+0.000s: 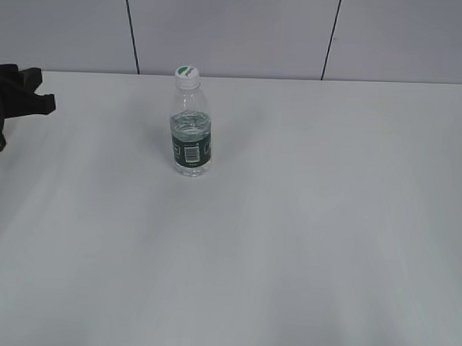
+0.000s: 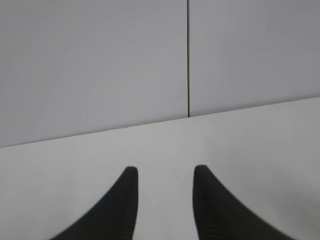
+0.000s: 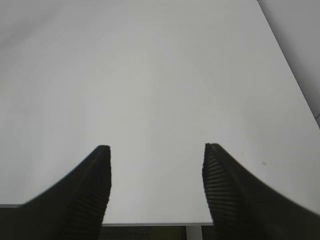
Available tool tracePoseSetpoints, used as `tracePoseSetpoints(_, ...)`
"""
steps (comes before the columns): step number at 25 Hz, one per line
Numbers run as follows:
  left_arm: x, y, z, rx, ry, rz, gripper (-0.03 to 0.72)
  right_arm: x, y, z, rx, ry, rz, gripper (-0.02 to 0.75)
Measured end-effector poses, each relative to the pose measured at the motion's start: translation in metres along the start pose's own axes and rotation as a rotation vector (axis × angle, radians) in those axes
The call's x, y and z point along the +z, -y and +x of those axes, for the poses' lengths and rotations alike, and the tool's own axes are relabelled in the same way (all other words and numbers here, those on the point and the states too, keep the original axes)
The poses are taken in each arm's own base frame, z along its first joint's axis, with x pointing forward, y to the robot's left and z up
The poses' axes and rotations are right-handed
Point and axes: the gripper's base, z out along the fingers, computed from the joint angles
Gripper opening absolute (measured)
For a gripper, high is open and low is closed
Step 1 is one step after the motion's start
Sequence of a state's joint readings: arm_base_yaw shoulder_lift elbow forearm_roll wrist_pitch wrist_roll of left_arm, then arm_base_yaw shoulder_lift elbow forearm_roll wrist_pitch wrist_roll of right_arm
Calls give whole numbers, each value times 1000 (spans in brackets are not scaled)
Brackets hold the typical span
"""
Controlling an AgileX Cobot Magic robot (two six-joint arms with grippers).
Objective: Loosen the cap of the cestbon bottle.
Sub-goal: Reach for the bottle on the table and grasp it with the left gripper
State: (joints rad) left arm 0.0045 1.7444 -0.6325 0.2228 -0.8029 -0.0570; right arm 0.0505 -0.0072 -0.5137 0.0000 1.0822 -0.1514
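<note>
While clear ribbed cestbon bottle (image 1: pixel 190 137) stands upright, round white cap (image 1: pixel 186 74) on | left claw (image 2: pixel 165 172) apart | right claw (image 3: pixel 156 150) apart

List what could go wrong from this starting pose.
The cestbon bottle stands upright, alone and unheld on the table; a one-sided push could tip it. Neither wrist view shows it, so the open left gripper and right gripper must find it first. Twisting the cap unsteadied may spin the bottle.

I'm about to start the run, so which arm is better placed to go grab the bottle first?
Probably the left. Its hand shows at the table's left edge, on the same side as the cestbon bottle, open and empty. The right hand is outside the exterior view.
</note>
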Motion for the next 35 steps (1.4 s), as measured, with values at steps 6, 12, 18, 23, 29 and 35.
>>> tracePoseSetpoints(6, 45, 3, 15, 27, -22, 124, 239, 0, 0, 0, 0, -1, 0, 447)
tracePoseSetpoints(12, 77, -1, 14, -22, -10, 293, 239, 0, 0, 0, 0, -1, 0, 447)
tracePoseSetpoints(18, 88, -19, 6, -56, 47, 508, 239, 0, 0, 0, 0, -1, 0, 447)
tracePoseSetpoints(23, 88, -26, 6, -23, 19, 744, 239, 0, 0, 0, 0, -1, 0, 447)
tracePoseSetpoints(29, 77, -18, 16, 120, -82, 957, 239, 0, 0, 0, 0, -1, 0, 447)
tracePoseSetpoints(35, 79, -19, 17, 120, -91, 930, 239, 0, 0, 0, 0, -1, 0, 447)
